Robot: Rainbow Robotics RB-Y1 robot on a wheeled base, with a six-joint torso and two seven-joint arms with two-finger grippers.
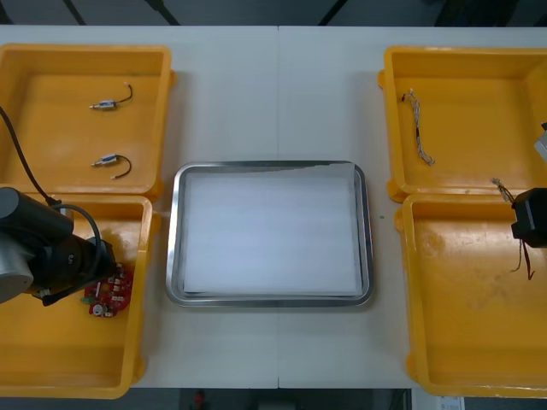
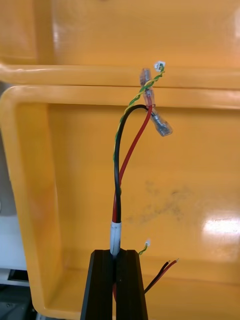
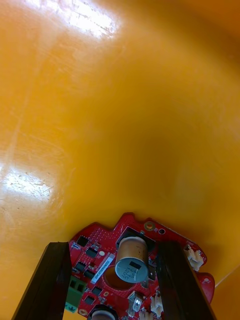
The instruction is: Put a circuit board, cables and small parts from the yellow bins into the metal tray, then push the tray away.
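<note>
Bins: we count four yellow bins (image 1: 85, 51), two at each side
Tray: one metal tray (image 1: 175, 239), white inside, between them
Far bins: two small metal parts (image 1: 104, 105) on the left, one twisted cable (image 1: 419, 137) on the right
Board: one round red circuit board (image 1: 113, 296) in the left near bin
Left: left gripper (image 3: 112, 246) spread, straddling the board's silver can, which we see from the wrist
Right: right gripper (image 2: 115, 255) clenched on the red and black cable (image 2: 116, 170) over the right near bin; its wrist view adds a green and yellow strand

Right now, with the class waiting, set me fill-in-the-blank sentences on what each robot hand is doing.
1. The right hand is shut on a red and black ____.
2. The open left hand is over a round red ____ in the near left yellow bin.
3. The far left yellow bin holds ____ small metal parts.
Missing words: cable; circuit board; two.
</note>
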